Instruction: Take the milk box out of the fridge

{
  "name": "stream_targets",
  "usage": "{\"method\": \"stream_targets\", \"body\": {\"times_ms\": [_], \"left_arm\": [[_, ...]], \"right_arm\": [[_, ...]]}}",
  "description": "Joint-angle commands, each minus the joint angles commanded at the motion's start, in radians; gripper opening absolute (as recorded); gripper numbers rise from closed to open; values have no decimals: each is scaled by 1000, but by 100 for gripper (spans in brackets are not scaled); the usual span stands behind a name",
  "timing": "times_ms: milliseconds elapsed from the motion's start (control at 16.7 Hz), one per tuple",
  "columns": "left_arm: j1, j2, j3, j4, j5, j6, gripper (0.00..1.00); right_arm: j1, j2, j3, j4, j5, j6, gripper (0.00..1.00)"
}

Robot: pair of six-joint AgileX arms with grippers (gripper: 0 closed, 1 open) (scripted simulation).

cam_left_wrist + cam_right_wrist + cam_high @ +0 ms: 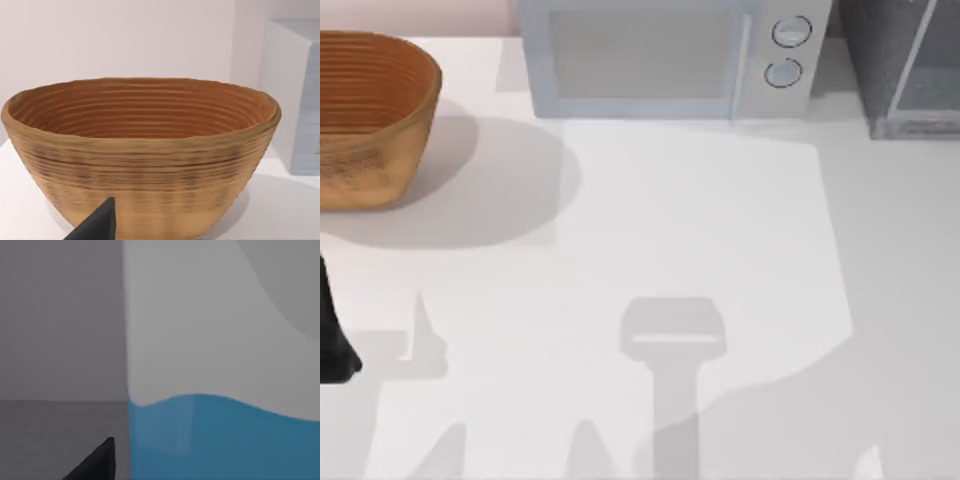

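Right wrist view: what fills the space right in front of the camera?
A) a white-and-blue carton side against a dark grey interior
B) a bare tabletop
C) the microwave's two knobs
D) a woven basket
A: the milk box stands close up, white above a wavy blue band, with the fridge interior's dark grey wall and floor beside it.

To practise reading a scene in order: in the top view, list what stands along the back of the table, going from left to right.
Woven basket → microwave → fridge.
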Motion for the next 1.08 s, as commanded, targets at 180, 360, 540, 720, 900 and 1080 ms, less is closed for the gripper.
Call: {"method": "stream_targets", "body": {"times_ms": [180,360,540,720,900,1080], "left_arm": [[0,0,0,0,0,0,100],[0,0,0,0,0,0,100],[0,0,0,0,0,0,100],[0,0,0,0,0,0,100],[0,0,0,0,0,0,100],[0,0,0,0,0,0,100]], "right_arm": [[10,31,63,-37,10,-1,100],[10,32,64,-37,11,-1,100],[10,32,64,-37,11,-1,85],[10,32,64,-37,11,-1,62],[10,32,64,-37,11,-1,40],[10,32,64,-37,11,-1,17]]}}
